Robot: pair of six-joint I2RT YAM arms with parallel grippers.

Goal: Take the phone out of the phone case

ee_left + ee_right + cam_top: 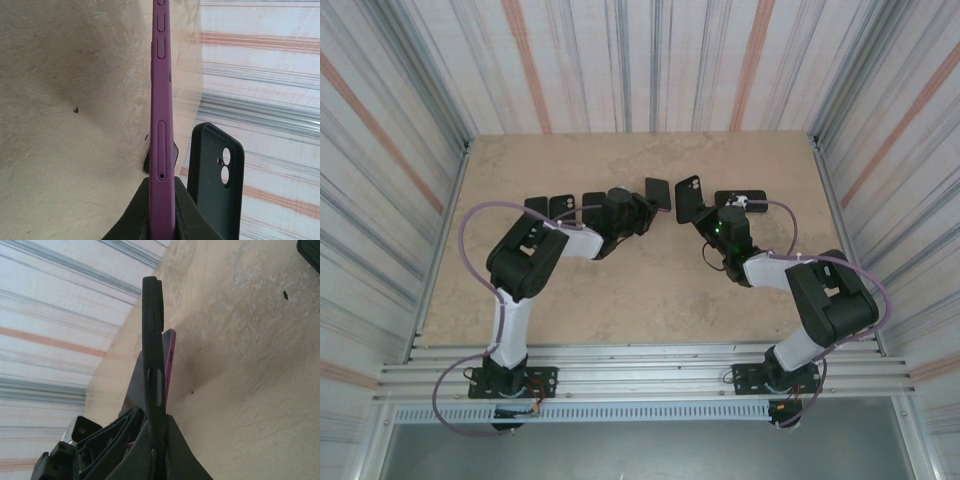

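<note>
Pinching flat purple phone [162,100] in left jaws, black rubber case [152,330] in right jaws. Might drop from weak pinch.

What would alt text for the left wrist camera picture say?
A purple phone stands edge-on, clamped at the bottom by the left gripper. A black phone case stands just right of it, with beige table left and striped wall right.

Beige mottled stone-look tabletop [650,290] is carrying a row of flat black rectangular slabs [561,206]; another black slab [752,195] is lying further right.
</note>
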